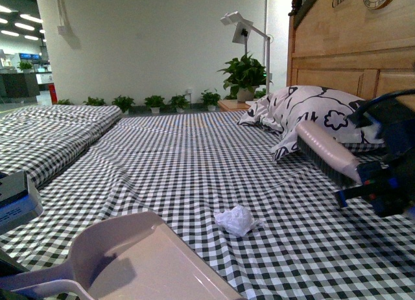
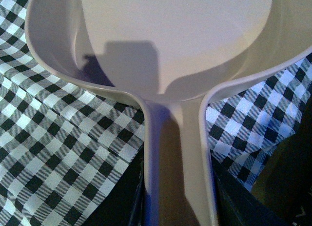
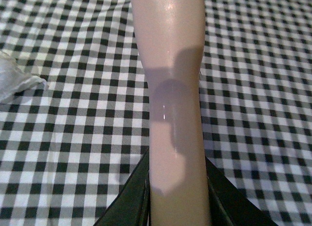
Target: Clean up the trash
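The trash (image 1: 236,220), a small crumpled white wad, lies on the black-and-white checked cloth in front of me; its edge shows in the right wrist view (image 3: 14,79). The pale pink dustpan (image 1: 139,261) rests low at the front left, its open mouth towards the wad. My left gripper (image 2: 178,206) is shut on the dustpan's handle (image 2: 175,153). My right gripper (image 1: 373,183) is shut on the pink brush (image 1: 327,151), held above the cloth to the right of the wad, dark bristles down. The brush handle (image 3: 170,89) fills the right wrist view, gripper (image 3: 178,206) around it.
A patterned black-and-white pillow (image 1: 311,112) lies at the back right against a wooden headboard (image 1: 350,47). A potted plant (image 1: 245,76) and a white lamp (image 1: 249,34) stand behind it. A grey device (image 1: 16,199) sits at the left edge.
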Controlling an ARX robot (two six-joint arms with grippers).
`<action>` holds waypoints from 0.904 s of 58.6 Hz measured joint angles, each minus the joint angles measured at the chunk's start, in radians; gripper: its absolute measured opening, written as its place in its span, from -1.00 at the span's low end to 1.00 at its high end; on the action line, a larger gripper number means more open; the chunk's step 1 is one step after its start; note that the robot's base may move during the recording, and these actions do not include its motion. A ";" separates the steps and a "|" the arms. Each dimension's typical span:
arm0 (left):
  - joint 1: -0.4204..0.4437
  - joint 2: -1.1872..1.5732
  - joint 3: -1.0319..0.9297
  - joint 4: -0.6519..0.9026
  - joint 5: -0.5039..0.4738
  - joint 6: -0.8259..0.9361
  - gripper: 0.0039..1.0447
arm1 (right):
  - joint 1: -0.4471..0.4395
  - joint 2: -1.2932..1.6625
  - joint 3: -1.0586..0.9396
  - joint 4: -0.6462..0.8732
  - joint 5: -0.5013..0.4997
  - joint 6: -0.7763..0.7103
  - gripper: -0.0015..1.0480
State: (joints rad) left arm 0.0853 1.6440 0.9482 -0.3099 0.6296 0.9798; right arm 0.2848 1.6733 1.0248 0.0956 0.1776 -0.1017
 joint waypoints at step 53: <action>0.000 0.000 0.000 0.000 0.000 0.003 -0.47 | 0.109 0.096 -0.023 -0.077 -0.753 -0.095 -0.61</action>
State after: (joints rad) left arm 0.0853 1.6440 0.9482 -0.3099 0.6300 0.9825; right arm 0.3935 1.7691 1.0016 0.0189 -0.5755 -0.1967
